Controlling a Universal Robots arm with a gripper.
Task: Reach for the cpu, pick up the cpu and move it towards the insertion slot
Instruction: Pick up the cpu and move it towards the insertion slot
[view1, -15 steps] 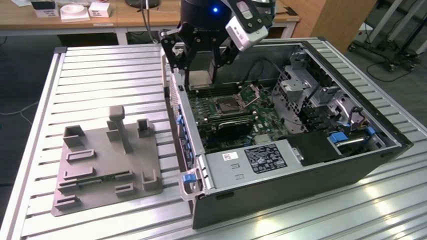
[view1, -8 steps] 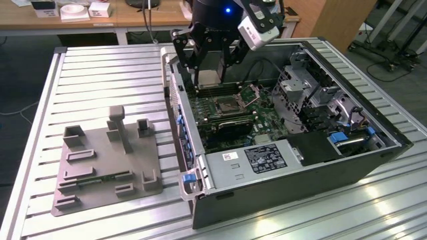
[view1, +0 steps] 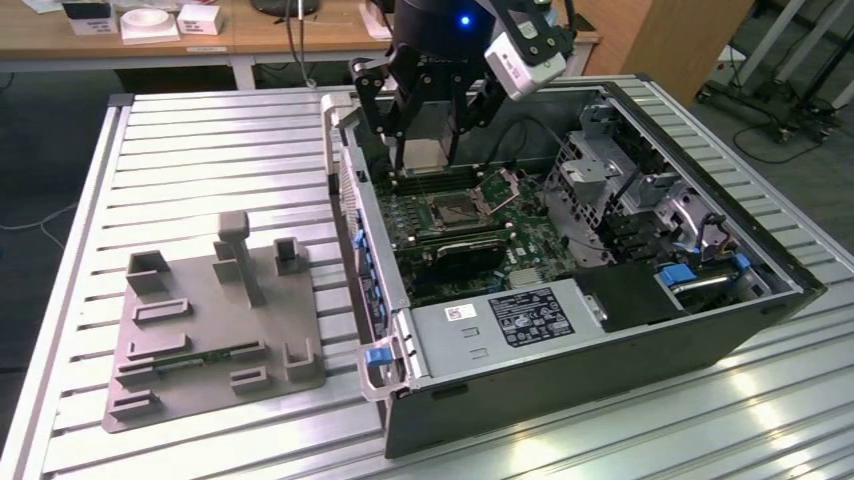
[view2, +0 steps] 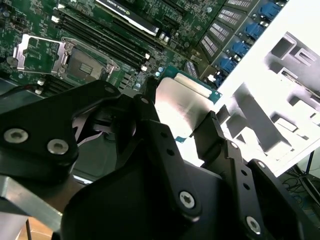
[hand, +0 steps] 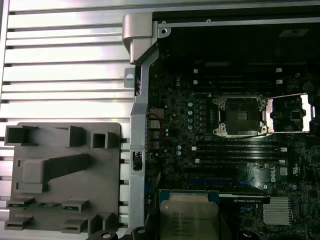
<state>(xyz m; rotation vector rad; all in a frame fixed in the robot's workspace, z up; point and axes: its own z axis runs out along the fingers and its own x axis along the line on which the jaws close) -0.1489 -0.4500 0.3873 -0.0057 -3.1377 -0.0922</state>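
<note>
Above the insertion slot (view1: 461, 208), the cpu (view1: 423, 152) flat.

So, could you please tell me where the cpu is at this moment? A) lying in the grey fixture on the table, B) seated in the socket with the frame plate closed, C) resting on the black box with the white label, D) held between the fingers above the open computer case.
D: the cpu sits clamped between the black fingers over the motherboard, while the insertion slot lies open with a dark, bare centre.
</note>
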